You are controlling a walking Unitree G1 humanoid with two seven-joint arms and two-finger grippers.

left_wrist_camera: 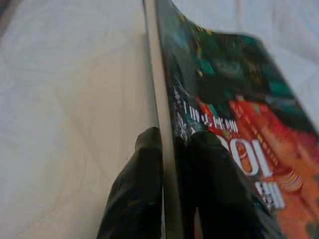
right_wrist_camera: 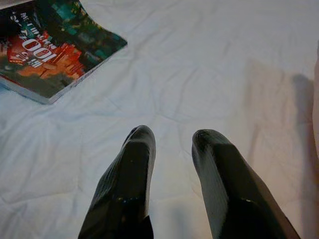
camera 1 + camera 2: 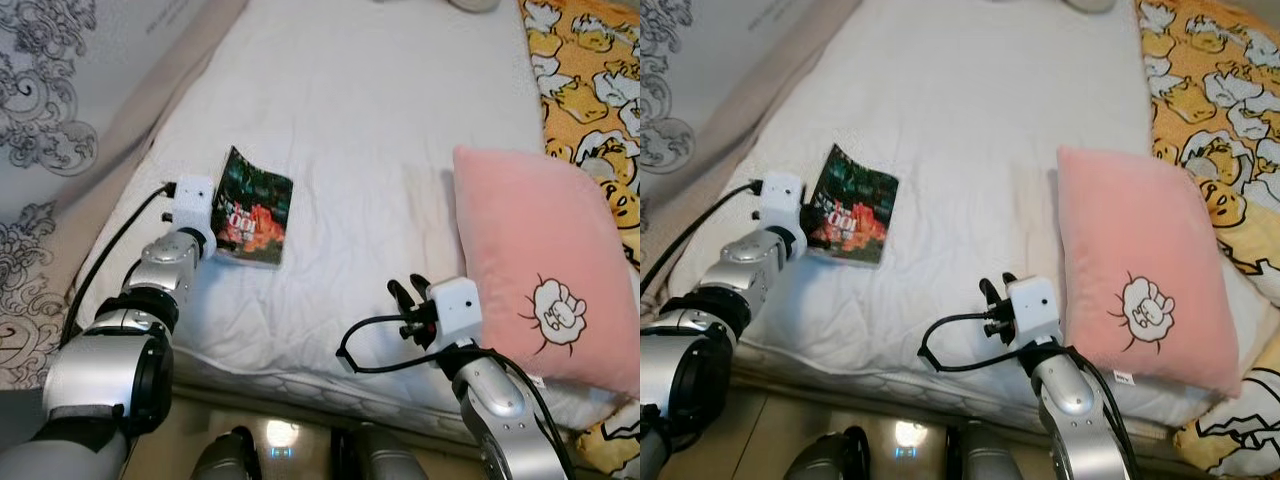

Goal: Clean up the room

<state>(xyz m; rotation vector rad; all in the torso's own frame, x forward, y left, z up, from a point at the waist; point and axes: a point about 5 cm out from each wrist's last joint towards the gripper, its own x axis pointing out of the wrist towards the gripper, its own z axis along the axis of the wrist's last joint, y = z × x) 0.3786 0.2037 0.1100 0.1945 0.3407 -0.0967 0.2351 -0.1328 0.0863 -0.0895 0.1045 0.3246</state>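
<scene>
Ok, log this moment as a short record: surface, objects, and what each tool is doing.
surface: white quilted mattress
book: dark green and red paperback book, lying near the mattress's left edge
left tool: shut on the book's edge, one finger on each side of it
right tool: open, over bare mattress, apart from the book
pillow: pink plush pillow with a sheep motif, right of the right tool
bedding: yellow cartoon-print blanket, along the far right

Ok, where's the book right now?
The book lies on the white bed to the robot's left, its left edge pinched by the left gripper, well left of the pink pillow.
</scene>
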